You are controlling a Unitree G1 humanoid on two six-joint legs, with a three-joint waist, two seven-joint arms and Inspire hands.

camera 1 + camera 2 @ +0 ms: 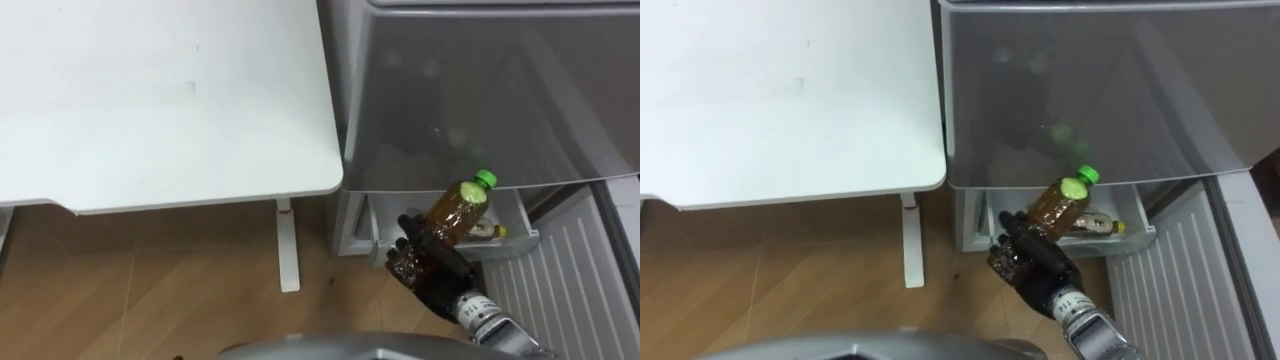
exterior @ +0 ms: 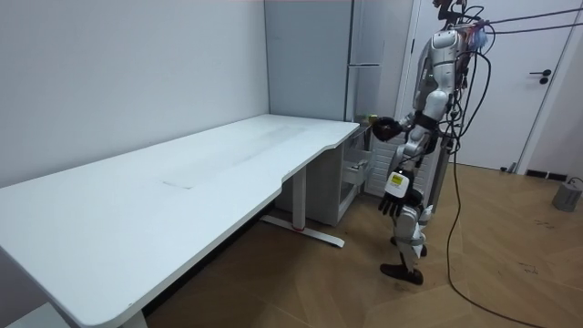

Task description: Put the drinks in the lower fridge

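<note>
The robot stands at the fridge [image 1: 500, 90], just past the end of the white bench [image 1: 150, 100], which lies to its left. Its right hand [image 1: 430, 262] comes in from the lower right with its fingers clamped round the lower half of a drink bottle [image 1: 458, 208]. The bottle is amber with a green cap and is tilted, cap up and away from the robot. It is held in the air in front of the lower compartment [image 1: 520, 215], which stands open below the grey upper door. It is not yet inside and not yet resting on anything.

One drink, a second bottle [image 1: 487, 231], already lies on its side in the pale bin of that compartment, partly hidden behind the held bottle. A ribbed white panel [image 1: 560, 290] to the right looks like the inner side of the open lower door.

In the room view the left hand [image 2: 390, 205] hangs by the robot's side, away from the work. It is too small there to tell whether it is apart or together.

By this reading the task is well under way: one drink is stored and one is carried to the opening. What is left is to reach it into the bin and let go. The bench looks bare, so this may be the last drink.
</note>
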